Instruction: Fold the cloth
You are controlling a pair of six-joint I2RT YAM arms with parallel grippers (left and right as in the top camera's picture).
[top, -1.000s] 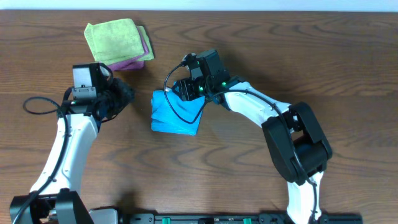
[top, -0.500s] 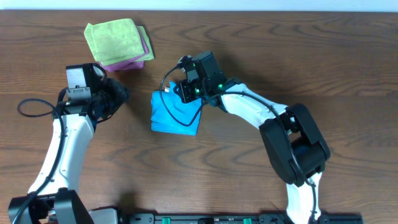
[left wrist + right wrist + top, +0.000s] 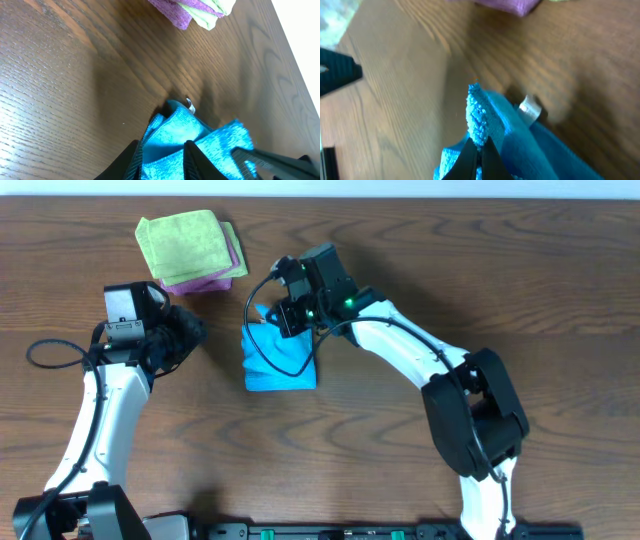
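The cloth (image 3: 280, 365) is bright blue and fluffy, and it sits near the middle of the big brown tabletop (image 3: 520, 270). It is bunched into a lumpy square, so I think the folding is only partly done. The tabletop is the biggest thing here and carries all the rest. Next come the two white arms. The right arm (image 3: 420, 360) reaches a long way over to the far edge of the cloth. The left arm (image 3: 110, 410) stops near the cloth's other side and does not touch it. At the back, well apart from the blue one, a green cloth (image 3: 180, 242) lies folded on top of a pink-purple cloth (image 3: 215, 280). They look put away there, out of the way. Smaller again are the pincers. The right pincer (image 3: 480, 147) is pressed together and pinching a fuzzy edge of the cloth, lifting it up a little. I think this is so the edge can be pulled across to make a fold. The left pincer (image 3: 162, 162) is spread a bit and holds nothing, maybe waiting to help. Smallest of all is the little white tag (image 3: 190, 104), poking out by the lifted edge.
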